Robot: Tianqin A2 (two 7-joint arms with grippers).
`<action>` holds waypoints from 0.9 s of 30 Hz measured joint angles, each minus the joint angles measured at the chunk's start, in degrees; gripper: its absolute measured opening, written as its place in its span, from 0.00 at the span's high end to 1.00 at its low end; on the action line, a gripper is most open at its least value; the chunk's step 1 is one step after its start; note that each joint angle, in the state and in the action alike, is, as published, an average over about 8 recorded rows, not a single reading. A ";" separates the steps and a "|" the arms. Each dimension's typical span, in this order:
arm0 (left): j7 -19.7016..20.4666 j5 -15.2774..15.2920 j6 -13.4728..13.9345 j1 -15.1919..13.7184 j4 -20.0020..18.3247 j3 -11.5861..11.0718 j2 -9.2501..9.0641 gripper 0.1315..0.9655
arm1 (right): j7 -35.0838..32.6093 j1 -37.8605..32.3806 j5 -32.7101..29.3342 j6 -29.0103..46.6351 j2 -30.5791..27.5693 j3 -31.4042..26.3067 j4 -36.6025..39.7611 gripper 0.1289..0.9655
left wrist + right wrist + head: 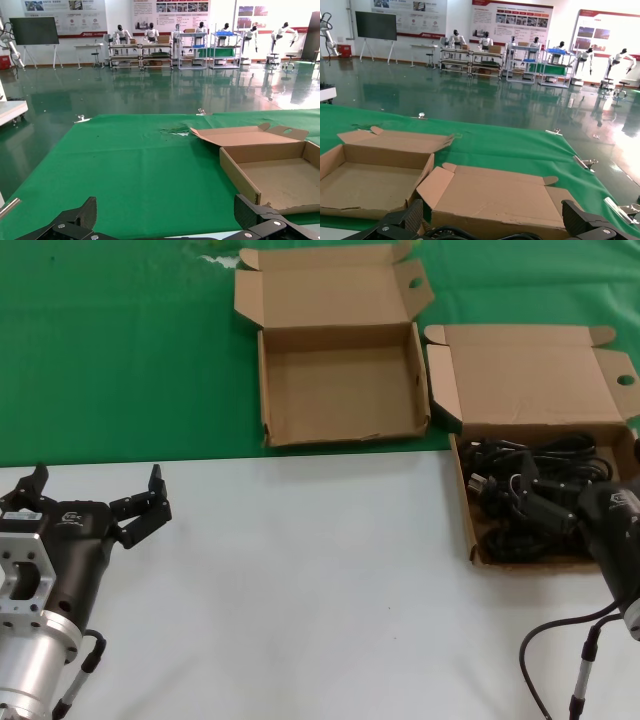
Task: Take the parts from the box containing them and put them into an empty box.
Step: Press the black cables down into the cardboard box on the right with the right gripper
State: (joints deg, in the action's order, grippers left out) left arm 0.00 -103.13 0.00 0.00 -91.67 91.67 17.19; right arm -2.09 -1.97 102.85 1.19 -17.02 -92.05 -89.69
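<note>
i have the right gripper (pixel 548 508) held still well above the power cords (pixel 530 502) in the wider box (pixel 468 515), its fingers spread apart and not yet clamped, so i judge that i hold no cord yet. the empty box (pixel 342 388) sits just beside it on the green cloth (pixel 110 350), lid folded back. the left gripper (pixel 95 502) waits open over bare white table (pixel 300 580).

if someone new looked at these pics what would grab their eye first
Probably the tangle of black power cords filling the cardboard box at the robot's right, with the right gripper held still above it. Next, the empty box lying open on the green cloth, and the left gripper open over the white table.
</note>
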 joint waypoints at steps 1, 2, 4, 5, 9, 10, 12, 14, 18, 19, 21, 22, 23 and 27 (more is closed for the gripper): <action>0.00 0.00 0.00 0.00 0.00 0.00 0.00 0.00 | 0.00 0.00 0.00 0.00 0.00 0.00 0.00 0.00; 0.00 0.00 0.00 0.00 0.00 0.00 0.00 0.00 | 0.00 0.00 0.00 0.00 0.00 0.00 0.00 0.00; 0.00 0.00 0.00 0.00 0.00 0.00 0.00 0.00 | 0.00 0.00 0.00 0.00 0.00 0.00 0.00 0.00; 0.00 0.00 0.00 0.00 0.00 0.00 0.00 0.00 | 0.00 0.00 0.00 0.00 0.00 0.00 0.00 0.00; 0.00 0.00 0.00 0.00 0.00 0.00 0.00 0.00 | 0.00 0.00 0.00 0.00 0.00 0.00 0.00 0.00; 0.00 0.00 0.00 0.00 0.00 0.00 0.00 0.00 | 0.00 0.00 0.00 0.00 0.00 0.00 0.00 0.00; 0.00 0.00 0.00 0.00 0.00 0.00 0.00 0.00 | 0.00 0.00 0.00 0.00 0.00 0.00 0.00 0.00; 0.00 0.00 0.00 0.00 0.00 0.00 0.00 0.00 | 0.00 0.00 0.00 0.00 0.00 0.00 0.00 0.00; 0.00 0.00 0.00 0.00 0.00 0.00 0.00 0.00 | 0.00 0.00 0.00 0.00 0.00 0.00 0.00 0.00; 0.00 0.00 0.00 0.00 0.00 0.00 0.00 0.00 | 0.00 0.00 0.00 0.00 0.00 0.00 0.00 0.00; 0.00 0.00 0.00 0.00 0.00 0.00 0.00 0.00 | 0.00 0.00 0.00 0.00 0.00 0.00 0.00 0.00; 0.00 0.00 0.00 0.00 0.00 0.00 0.00 0.00 | 0.00 0.00 0.00 0.00 0.00 0.00 0.00 0.00; 0.00 0.00 0.00 0.00 0.00 0.00 0.00 0.00 | 0.00 0.00 0.00 0.00 0.00 0.00 0.00 0.00; 0.00 0.00 0.00 0.00 0.00 0.00 0.00 0.00 | 0.00 0.00 0.00 0.00 0.00 0.00 0.00 0.00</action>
State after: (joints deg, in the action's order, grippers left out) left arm 0.00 -103.13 0.00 0.00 -91.67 91.67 17.19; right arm -2.09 -1.97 102.85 1.19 -17.02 -92.05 -89.69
